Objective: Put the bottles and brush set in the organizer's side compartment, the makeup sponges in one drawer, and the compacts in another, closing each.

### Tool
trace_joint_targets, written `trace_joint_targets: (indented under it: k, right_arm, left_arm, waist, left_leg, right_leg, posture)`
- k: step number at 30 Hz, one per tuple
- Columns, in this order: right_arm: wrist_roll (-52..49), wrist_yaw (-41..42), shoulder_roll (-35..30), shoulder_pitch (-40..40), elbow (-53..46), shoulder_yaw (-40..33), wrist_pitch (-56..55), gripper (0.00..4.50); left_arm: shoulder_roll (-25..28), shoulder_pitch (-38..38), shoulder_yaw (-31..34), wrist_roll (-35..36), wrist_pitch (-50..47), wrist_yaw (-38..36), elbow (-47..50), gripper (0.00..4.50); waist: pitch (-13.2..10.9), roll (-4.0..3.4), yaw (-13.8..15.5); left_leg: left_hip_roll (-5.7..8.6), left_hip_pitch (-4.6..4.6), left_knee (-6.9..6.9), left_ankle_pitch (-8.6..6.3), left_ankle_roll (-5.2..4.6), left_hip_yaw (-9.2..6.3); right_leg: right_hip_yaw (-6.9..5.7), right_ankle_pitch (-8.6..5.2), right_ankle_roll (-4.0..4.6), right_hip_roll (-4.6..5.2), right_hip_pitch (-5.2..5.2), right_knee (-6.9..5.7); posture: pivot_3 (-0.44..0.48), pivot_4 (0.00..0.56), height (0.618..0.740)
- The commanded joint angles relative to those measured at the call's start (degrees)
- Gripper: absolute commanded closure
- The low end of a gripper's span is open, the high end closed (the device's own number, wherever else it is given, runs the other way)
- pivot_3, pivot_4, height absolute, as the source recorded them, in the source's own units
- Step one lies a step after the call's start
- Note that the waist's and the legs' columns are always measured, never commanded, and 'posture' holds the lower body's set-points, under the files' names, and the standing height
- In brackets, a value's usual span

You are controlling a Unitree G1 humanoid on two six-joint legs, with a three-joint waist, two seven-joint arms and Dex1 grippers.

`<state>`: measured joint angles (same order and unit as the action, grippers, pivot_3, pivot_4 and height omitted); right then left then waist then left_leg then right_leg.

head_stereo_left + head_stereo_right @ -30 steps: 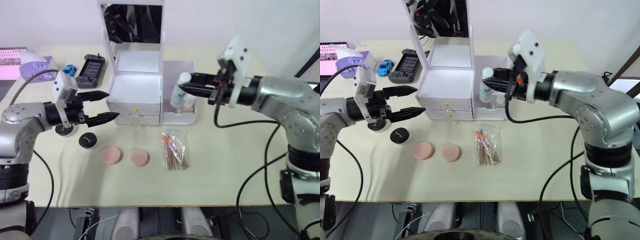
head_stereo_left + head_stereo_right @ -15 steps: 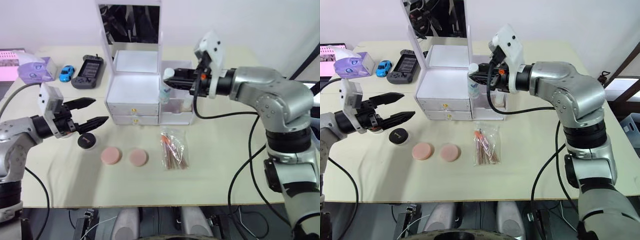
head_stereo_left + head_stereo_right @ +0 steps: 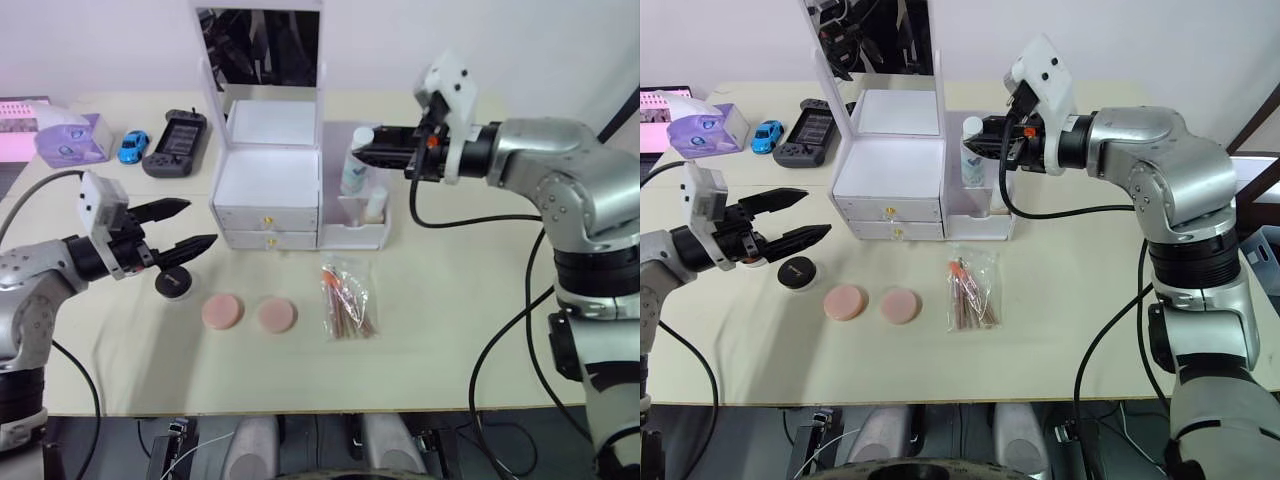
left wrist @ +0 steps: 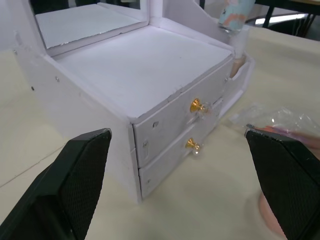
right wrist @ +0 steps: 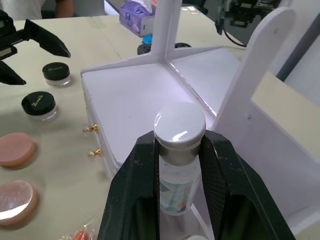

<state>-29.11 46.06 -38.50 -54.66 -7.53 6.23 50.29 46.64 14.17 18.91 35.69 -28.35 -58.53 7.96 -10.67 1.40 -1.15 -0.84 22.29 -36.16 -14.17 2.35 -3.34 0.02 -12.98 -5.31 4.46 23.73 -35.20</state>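
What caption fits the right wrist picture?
Right gripper holds a bottle over the organizer.

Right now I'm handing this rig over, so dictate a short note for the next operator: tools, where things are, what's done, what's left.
Right tool: shut on the blue-label bottle, held above the organizer's side compartment, not released.
Left tool: open, empty, hovering beside the drawers, over one black compact.
Pump bottle: already in the compartment.
Brush set, two pink sponges, both compacts: on the table.
Both drawers shut.
Left: release the bottle, add the brushes, fill and close each drawer.
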Motion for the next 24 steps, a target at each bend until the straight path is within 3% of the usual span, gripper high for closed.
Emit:
trace_joint_targets:
  k: [1,20,24]
  right_arm:
    - [2.06,-1.11,2.58,1.33,0.54,0.54,-2.68,3.89]
    - [12.37,1.33,8.73,3.8,13.62,5.3,-13.95,3.89]
    - [12.97,1.74,9.06,3.69,14.33,4.98,-14.75,2.02]
  left_arm:
    - [-0.03,2.34,0.65,1.45,0.48,0.34,1.92,0.0]
    - [-0.16,1.75,0.54,0.87,0.63,0.06,2.98,0.0]
    - [-0.17,1.85,0.11,0.59,0.83,-0.18,2.82,0.0]
  waist:
    - [-0.01,-0.01,0.02]
    - [-0.01,-0.02,0.1]
    - [-0.01,-0.02,0.12]
  left_leg:
    - [-0.02,0.0,0.0,0.0,0.0,-0.01]
    - [-0.01,0.03,-0.02,0.0,0.0,0.0]
    - [-0.01,0.03,0.0,0.0,0.0,0.0]
  right_leg:
    - [0.0,0.0,0.0,-0.03,0.01,-0.02]
    - [0.01,0.02,-0.03,-0.03,0.03,-0.02]
    - [0.01,0.03,-0.05,-0.03,0.03,-0.02]
  posture:
    - [0.0,0.15,0.74]
    - [0.0,0.15,0.74]
    - [0.0,0.15,0.74]
